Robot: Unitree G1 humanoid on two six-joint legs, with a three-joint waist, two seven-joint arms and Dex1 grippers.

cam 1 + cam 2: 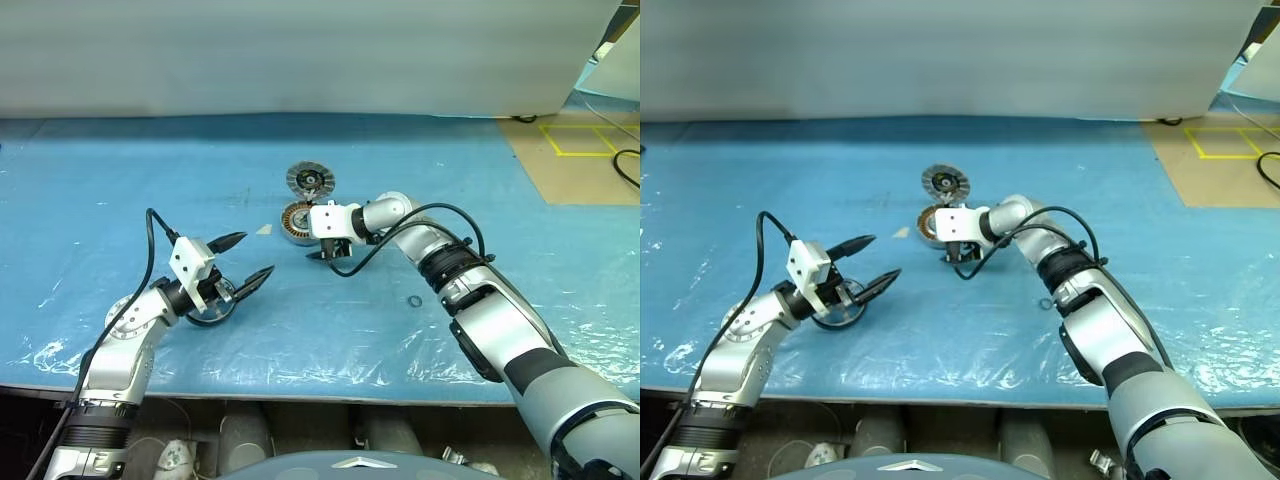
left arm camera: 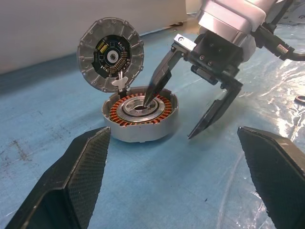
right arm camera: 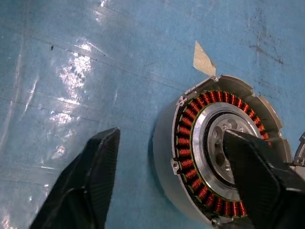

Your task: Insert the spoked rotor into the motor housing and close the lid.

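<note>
At the centre of the frame, the motor housing is straddled by the half-open right tool with its lid raised, while the spoked rotor, lower left beneath the wide-open, empty left tool, must next be grasped.

Robotics lab or workshop test bay. A long counter is covered in blue sheeting under clear crinkled plastic film and backed by a plain pale wall panel. At the far right, a brown board carries yellow tape lines marking out a zone, with a black cable trailing across it.
</note>
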